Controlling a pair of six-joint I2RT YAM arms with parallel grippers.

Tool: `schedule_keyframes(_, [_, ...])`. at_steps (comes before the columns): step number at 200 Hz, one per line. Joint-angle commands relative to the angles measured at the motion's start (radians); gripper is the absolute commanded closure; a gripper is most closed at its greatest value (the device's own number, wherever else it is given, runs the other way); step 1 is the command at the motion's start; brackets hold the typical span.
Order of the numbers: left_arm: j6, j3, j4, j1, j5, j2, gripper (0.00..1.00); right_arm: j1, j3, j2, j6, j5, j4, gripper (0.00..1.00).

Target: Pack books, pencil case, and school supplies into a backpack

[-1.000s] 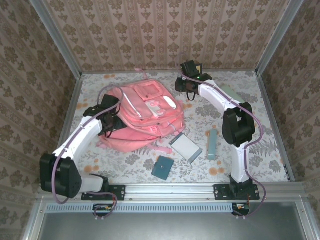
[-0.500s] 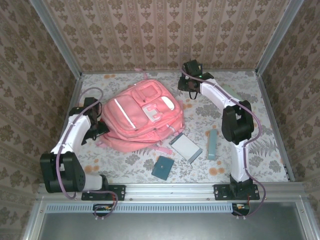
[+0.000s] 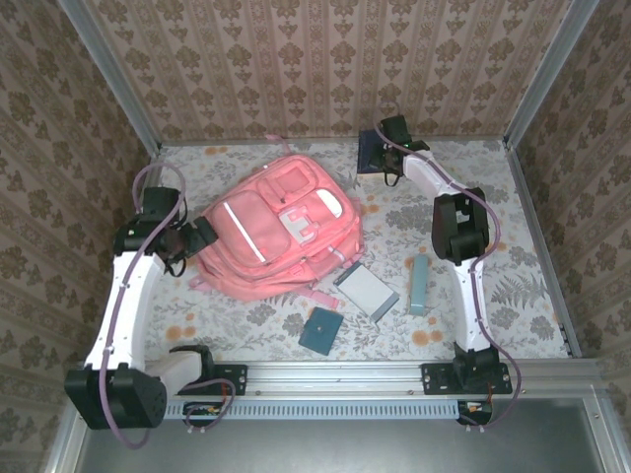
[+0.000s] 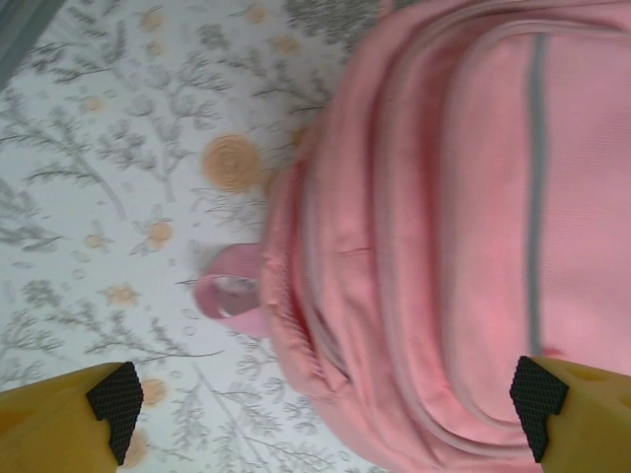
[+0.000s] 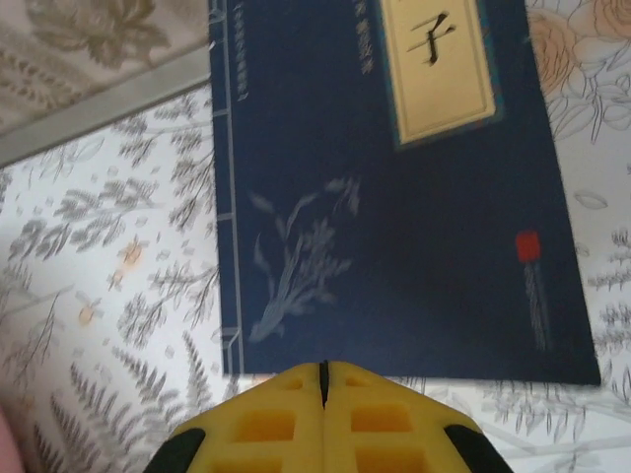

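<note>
Backpack (image 3: pixel 281 236) lies flat on the floral table (image 3: pixel 513 227), left of centre, front pockets up, pale stripe running diagonally across it. I see the left gripper (image 3: pixel 200 236) just beside the bag's left edge, fingers spread wide with nothing between them. In the left wrist view both black pads (image 4: pixel 113 394) sit at the bottom corners, with pink fabric and a small pink strap loop (image 4: pixel 227 296) below. The right gripper (image 5: pixel 323 379) is at the far edge of the table, jaws pressed together, tips at the near edge of the navy book (image 5: pixel 394 217) with the yellow label. I can't tell whether they pinch the cover or just rest there. That book lies flat close to the back wall, well apart from the bag. The grey-white book (image 3: pixel 367 291) is just off the bag's near right corner. The dark-teal pad (image 3: pixel 320 332) is nearer the bases, and the pale-teal bar box (image 3: pixel 419 284) is right of the grey-white book, beside the right arm. None of these three touch each other.
</note>
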Motion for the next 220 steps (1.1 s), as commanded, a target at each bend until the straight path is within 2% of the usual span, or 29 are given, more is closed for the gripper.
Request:
schedule_keyframes(1, [-0.025,0.030,0.031,-0.049,0.044,-0.028,0.00,-0.017,0.079,0.059,0.081,-0.025,0.061,0.96])
schedule_keyframes(33, [-0.062,0.057,0.018,-0.107,0.062,-0.028,0.00,-0.034,0.175,0.140,0.124,-0.027,0.085,0.96])
schedule_keyframes(67, [-0.087,0.082,0.019,-0.162,0.055,-0.026,0.00,-0.055,0.433,0.302,0.156,-0.045,-0.110,0.99])
schedule_keyframes(98, [-0.119,0.099,0.033,-0.192,0.019,-0.047,0.00,-0.062,0.412,0.322,0.178,-0.075,-0.222,1.00])
schedule_keyframes(137, [-0.108,0.122,0.066,-0.207,0.025,-0.018,0.00,-0.049,0.138,0.202,0.166,-0.116,-0.232,1.00])
schedule_keyframes(177, [-0.107,0.128,0.131,-0.266,0.039,0.038,0.01,-0.036,-0.278,-0.046,0.132,-0.089,-0.147,1.00])
schedule_keyframes(193, [-0.107,0.131,0.171,-0.297,0.054,0.065,0.02,-0.033,-0.459,-0.156,0.124,-0.142,-0.050,1.00])
schedule_keyframes(220, [-0.108,0.150,0.236,-0.363,0.067,0.125,0.03,-0.011,-0.630,-0.294,0.122,-0.138,-0.050,1.00])
